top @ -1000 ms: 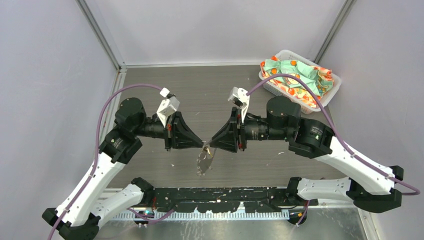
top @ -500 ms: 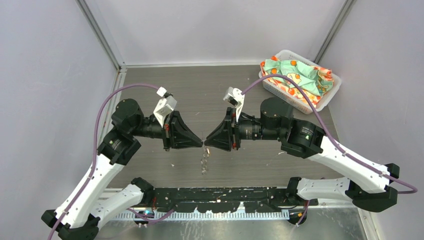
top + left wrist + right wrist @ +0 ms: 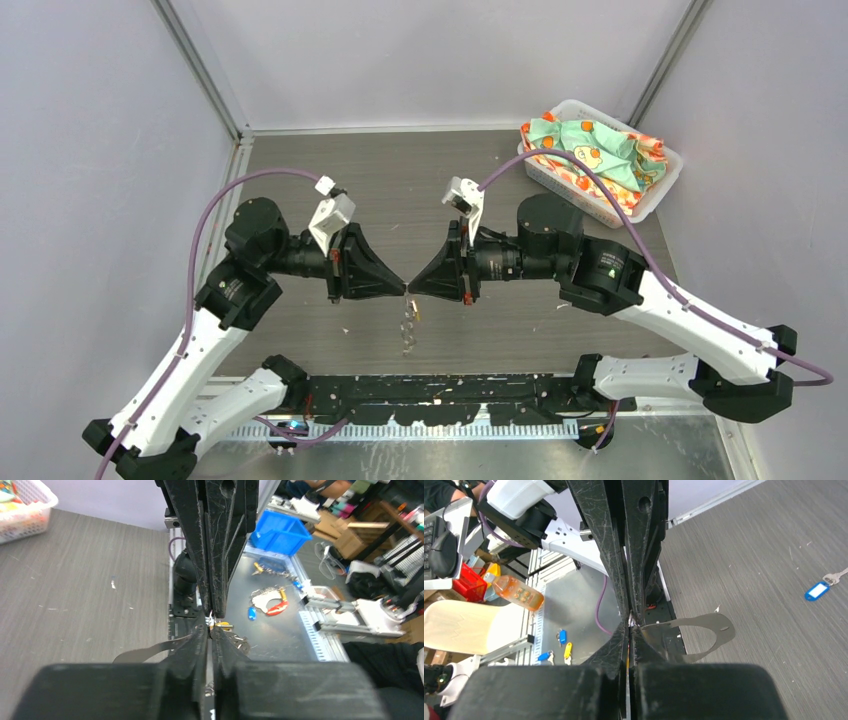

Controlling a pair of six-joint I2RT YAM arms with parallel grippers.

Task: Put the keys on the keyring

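Centrally, left pincer [image 3: 402,290], right pincer [image 3: 411,290] clenched tip-to-tip on dangling keyring [image 3: 408,327], well apart from basket [image 3: 668,172]

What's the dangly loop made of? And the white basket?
The keyring looks like metal, probably: grey, with speckled glints, hanging as a stiff, flat loop. The basket looks like white plastic, matte, with slotted lattice walls.

Table [image 3: 430,180] is seen as matt grey wood-grain, gripper fingers [image 3: 599,545] as scuffed black plastic, basket [image 3: 655,200] as white plastic stuffed with printed cloth [image 3: 590,145], keyring [image 3: 407,335] as glinty metal.
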